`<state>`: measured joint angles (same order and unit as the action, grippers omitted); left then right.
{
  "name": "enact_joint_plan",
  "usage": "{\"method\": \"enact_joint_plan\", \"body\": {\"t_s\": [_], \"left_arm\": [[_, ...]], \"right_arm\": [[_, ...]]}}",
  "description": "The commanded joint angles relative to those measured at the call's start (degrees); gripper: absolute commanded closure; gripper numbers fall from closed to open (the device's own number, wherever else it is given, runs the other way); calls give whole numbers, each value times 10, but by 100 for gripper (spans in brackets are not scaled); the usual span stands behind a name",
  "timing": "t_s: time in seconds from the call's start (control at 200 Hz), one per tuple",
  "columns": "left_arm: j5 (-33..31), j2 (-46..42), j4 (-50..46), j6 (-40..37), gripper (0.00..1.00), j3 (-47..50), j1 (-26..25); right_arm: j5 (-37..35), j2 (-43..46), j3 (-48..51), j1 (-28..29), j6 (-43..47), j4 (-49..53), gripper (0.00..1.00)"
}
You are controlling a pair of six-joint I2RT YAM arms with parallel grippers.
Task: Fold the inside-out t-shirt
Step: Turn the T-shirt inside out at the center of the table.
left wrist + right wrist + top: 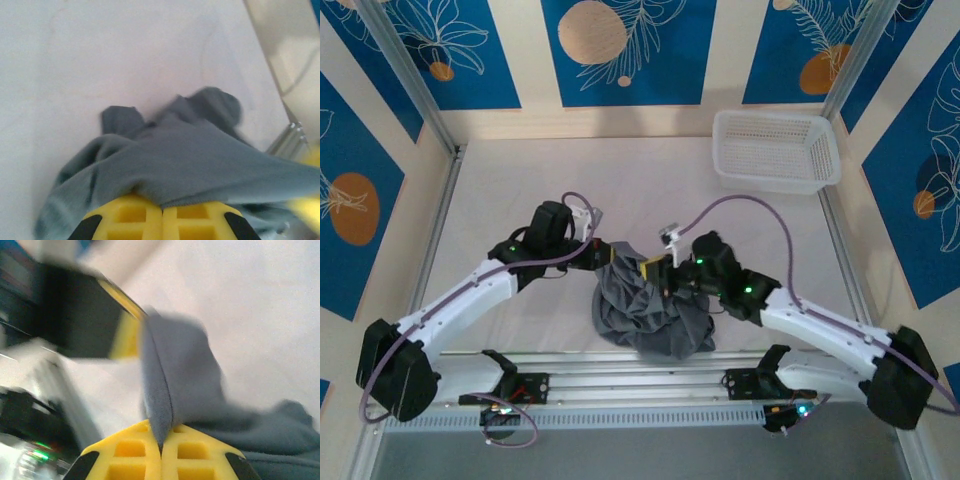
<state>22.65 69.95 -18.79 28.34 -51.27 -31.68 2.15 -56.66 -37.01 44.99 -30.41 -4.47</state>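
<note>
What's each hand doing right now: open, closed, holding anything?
Left hand: closed, pinching the grey t-shirt.
Right hand: closed on a fold of the same t-shirt.

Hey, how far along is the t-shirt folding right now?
Done: nothing folded; the grey t-shirt lies crumpled in a heap on the table. In hand: the left hand and the right hand are each shut on its cloth, a strip stretched between them. Left: spreading it flat, then every fold.
</note>
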Motion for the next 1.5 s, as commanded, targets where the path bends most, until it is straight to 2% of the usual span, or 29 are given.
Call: {"method": "enact_joint_plan", "body": {"t_s": [0.0,0.11,0.205,0.375,0.46,0.545,0.62,0.68,0.78,0.885,0.945,1.075,1.15,1.28,1.385,1.495], "left_arm": [[6,22,-3,-15,100,8,18],[6,-2,2,-11,74,10,18],[2,-39,-18,-28,63,6,17],[-51,-118,-82,-15,60,18,-13],[-50,-151,-76,47,64,43,-42],[-36,-166,-7,128,64,84,-85],[-34,-152,67,184,64,112,-119],[-44,-128,107,203,57,122,-135],[-73,-82,146,203,46,116,-137],[-59,-23,201,207,41,88,-137],[-48,13,225,216,47,73,-137],[-66,37,242,228,85,75,-135],[-59,26,224,223,100,73,-127],[9,-39,201,240,100,57,-110],[37,-118,252,296,100,56,-109],[36,-164,237,304,100,48,-109]], "right_arm": [[208,37,33,-57,-149,-159,100],[212,50,35,-68,-128,-112,100],[214,42,42,-69,-120,-111,100],[205,21,45,-72,-127,-118,100],[195,17,42,-74,-124,-109,100],[187,15,42,-76,-123,-106,100],[185,11,41,-77,-125,-108,100],[187,6,41,-78,-127,-112,100],[195,0,38,-77,-136,-116,100],[202,2,36,-76,-141,-109,100],[197,7,38,-76,-147,-103,100],[183,27,47,-85,-164,-94,100],[187,41,60,-105,-185,-94,100],[171,58,101,-179,-219,-68,100],[167,40,183,-249,-142,-94,100],[262,41,202,-268,-139,-152,100]]}}
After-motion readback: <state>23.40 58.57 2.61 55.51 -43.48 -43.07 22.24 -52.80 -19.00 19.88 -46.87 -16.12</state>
